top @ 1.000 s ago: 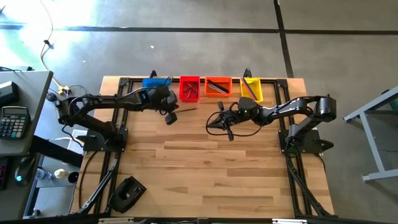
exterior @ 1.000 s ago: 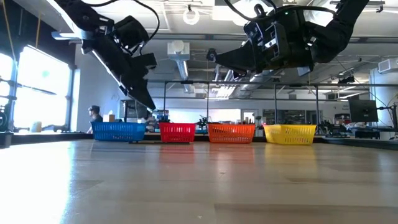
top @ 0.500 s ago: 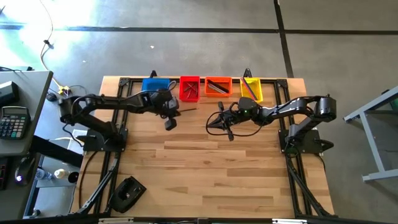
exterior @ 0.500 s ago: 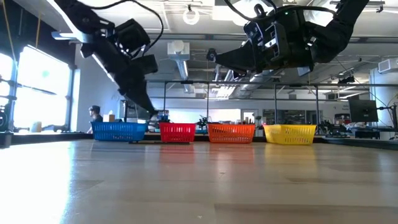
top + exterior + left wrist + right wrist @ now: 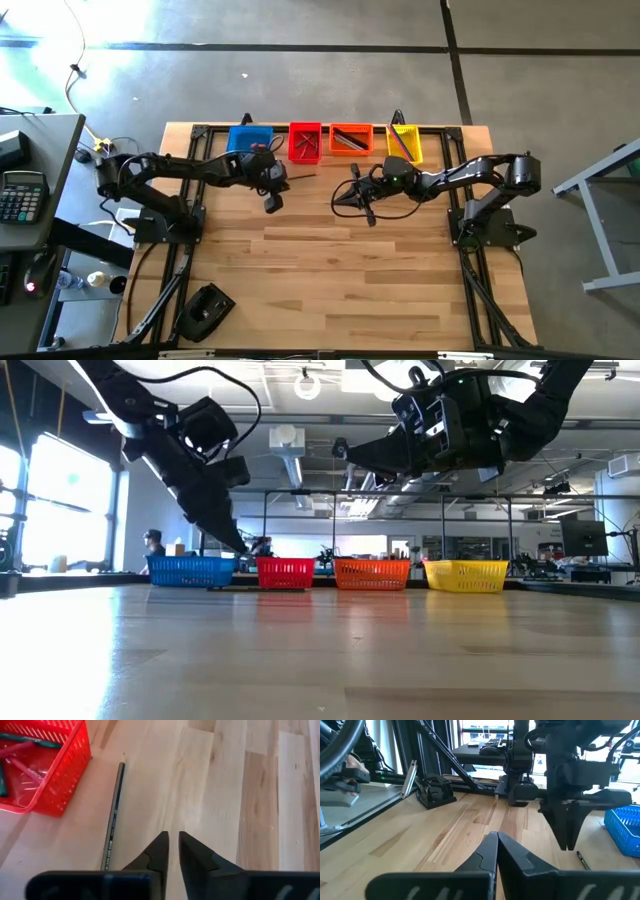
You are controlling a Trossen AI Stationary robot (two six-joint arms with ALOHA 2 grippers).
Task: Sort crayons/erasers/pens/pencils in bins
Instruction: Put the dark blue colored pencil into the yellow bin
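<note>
A wooden table (image 5: 330, 270) holds four small open bins in a row along its far edge: a blue bin (image 5: 243, 137), a red bin (image 5: 305, 141), an orange bin (image 5: 350, 139) and a yellow bin (image 5: 404, 142). From table height the same row reads blue (image 5: 190, 571), red (image 5: 285, 572), orange (image 5: 372, 573), yellow (image 5: 466, 575). Thin sticks lie inside the red, orange and yellow bins; what the blue bin holds cannot be made out, and no erasers can be picked out anywhere. A dark pencil (image 5: 112, 817) lies flat on the bare wood just in front of the red bin (image 5: 45, 770), near its corner but apart from it; from above it shows as a thin dark line (image 5: 300, 176). The left gripper (image 5: 272, 201) hangs above the table just in front of the blue and red bins, beside the pencil, its fingers (image 5: 159, 851) pinched nearly together with only a narrow slit between them and nothing held. The right gripper (image 5: 338, 204) waits in the air in front of the orange bin, its fingers (image 5: 485, 854) pressed together and empty, pointing toward the left arm (image 5: 572, 795). The pencil's tip also shows on the wood near the left gripper.
</note>
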